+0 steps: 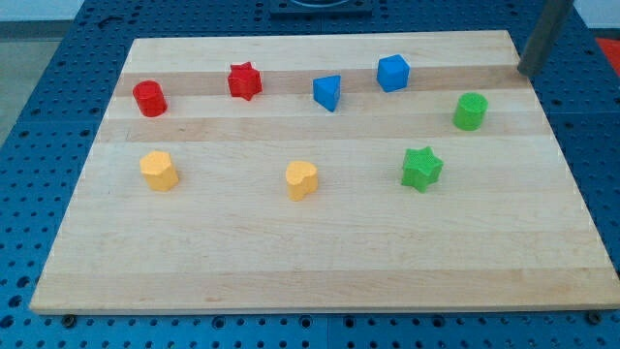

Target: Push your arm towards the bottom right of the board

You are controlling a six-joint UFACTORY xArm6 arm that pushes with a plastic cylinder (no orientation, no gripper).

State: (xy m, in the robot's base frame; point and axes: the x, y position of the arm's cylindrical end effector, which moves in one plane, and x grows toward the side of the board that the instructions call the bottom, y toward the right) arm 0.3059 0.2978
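Note:
My tip (524, 71) is at the end of the dark rod that comes in from the view's top right corner. It rests at the right edge of the wooden board (320, 262), near its top right corner. The green cylinder (471, 111) lies just below and left of the tip, not touching it. The green star (421, 168) sits further down and left. The blue cube (393, 73) and the blue triangular block (328, 92) lie to the tip's left.
A red cylinder (150, 98) and a red star (244, 80) sit at the top left. A yellow hexagonal block (159, 170) and a yellow heart (301, 179) lie in the middle left. A blue pegboard table (39, 116) surrounds the board.

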